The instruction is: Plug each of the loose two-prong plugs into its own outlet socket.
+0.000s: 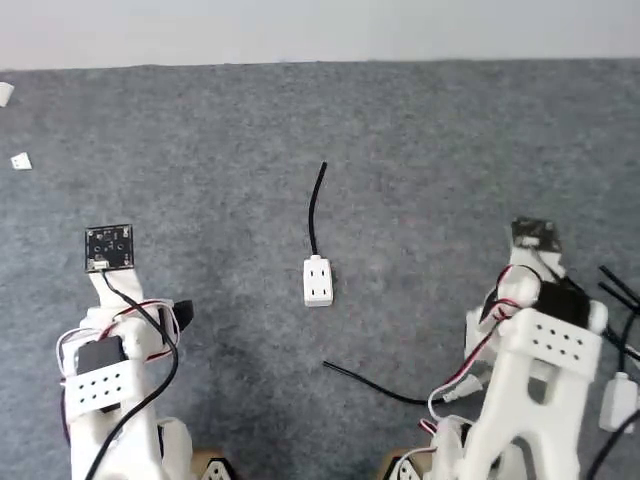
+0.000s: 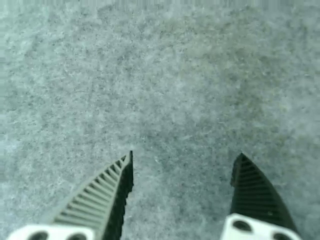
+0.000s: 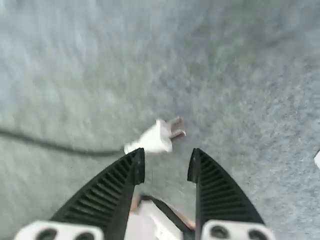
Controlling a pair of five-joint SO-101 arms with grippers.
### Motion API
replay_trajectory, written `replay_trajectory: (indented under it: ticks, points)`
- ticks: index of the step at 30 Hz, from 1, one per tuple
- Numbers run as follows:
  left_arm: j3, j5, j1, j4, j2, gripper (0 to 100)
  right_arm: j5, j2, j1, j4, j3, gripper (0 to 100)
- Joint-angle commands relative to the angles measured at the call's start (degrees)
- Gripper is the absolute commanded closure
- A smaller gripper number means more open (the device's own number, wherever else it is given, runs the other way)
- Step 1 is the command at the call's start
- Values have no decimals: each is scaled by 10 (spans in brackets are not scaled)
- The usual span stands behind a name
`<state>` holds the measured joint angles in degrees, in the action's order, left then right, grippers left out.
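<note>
1. White outlet socket [image 1: 317,281] is lying on the grey tabletop [image 1: 420,150].
2. The two-prong plug [image 3: 159,136] is lying well apart from it, just beyond the right tool [image 3: 166,150], which is gaping.
3. The left tool [image 2: 186,156] is gaping too.

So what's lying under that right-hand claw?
A white two-prong plug on the grey mat, its black cord trailing off. The open right gripper covers the mat nearer the arm.

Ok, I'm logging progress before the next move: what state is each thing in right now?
Outlet: lying flat, nothing plugged in.
Plug: loose, prongs bare, not gripped.
Left gripper: open, empty.
Right gripper: open, empty, plug just beyond its tips.
</note>
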<state>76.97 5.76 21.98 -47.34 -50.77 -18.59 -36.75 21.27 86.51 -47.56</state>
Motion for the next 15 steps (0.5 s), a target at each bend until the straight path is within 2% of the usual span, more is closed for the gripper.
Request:
replay_trajectory:
  ticks: [1,5,6,11,15]
  points:
    - [-5,0,-4,14,-6,702,-129,52,57,10,4,858]
    - [-5,0,-4,14,-6,702,-344,131,70,13,4,820]
    - [-5,0,-4,14,-6,702,-364,152,77,14,5,809]
    - [-5,0,-4,14,-6,702,-353,233,51,7,14,779]
    - [-5,0,-4,14,-6,702,-307,291,5,0,42,779]
